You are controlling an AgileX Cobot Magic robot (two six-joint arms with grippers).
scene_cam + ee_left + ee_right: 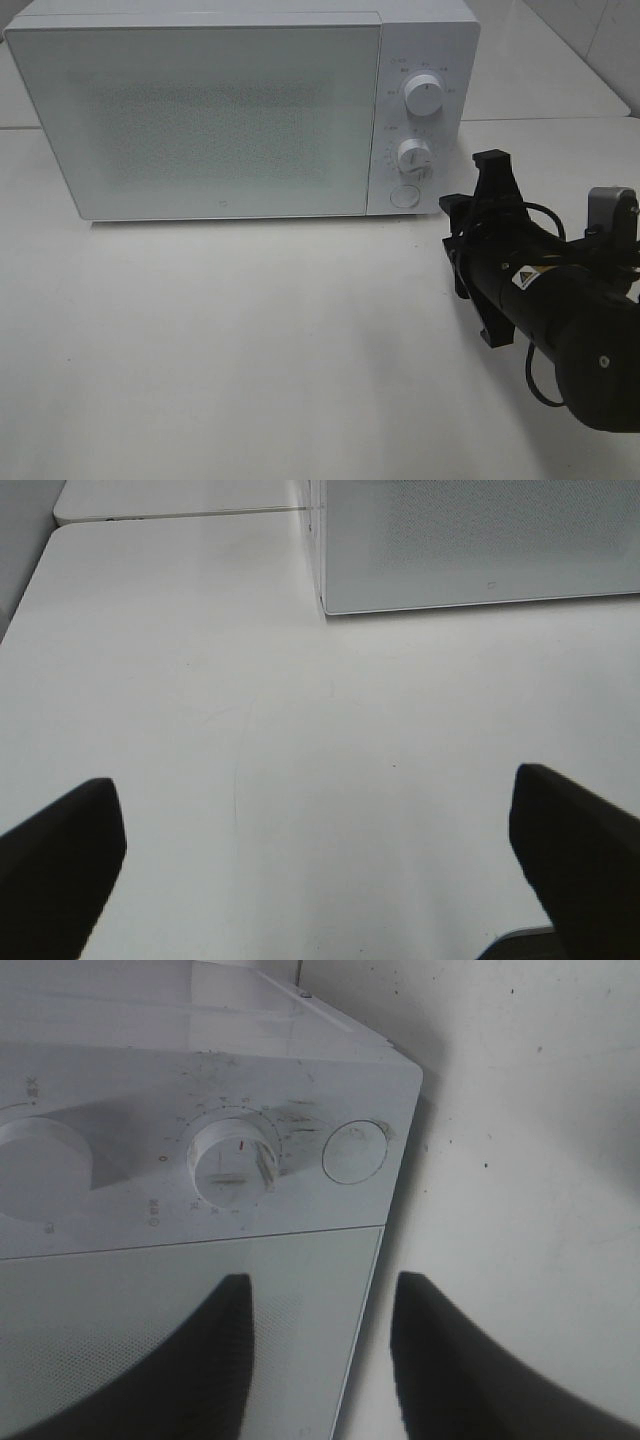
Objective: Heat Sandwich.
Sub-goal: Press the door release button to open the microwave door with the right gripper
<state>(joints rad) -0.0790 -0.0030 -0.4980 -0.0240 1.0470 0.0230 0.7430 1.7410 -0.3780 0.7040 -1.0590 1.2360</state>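
Your right gripper (322, 1288): overhead hides the fingers at mid-right, but the wrist cam shows them half-spread, empty, facing the microwave (200, 110) dials. Your left gripper (312, 780) is spread wide over the table (250, 680). Can't tell where the sandwich is.

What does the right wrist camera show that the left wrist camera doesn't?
Only the right wrist view: the control panel, with a dial beside the round button, a second dial, and the right gripper, jaws partly apart. Only the left wrist view: the left gripper, jaws spread wide, and a table seam. Both: the white microwave and the white table.
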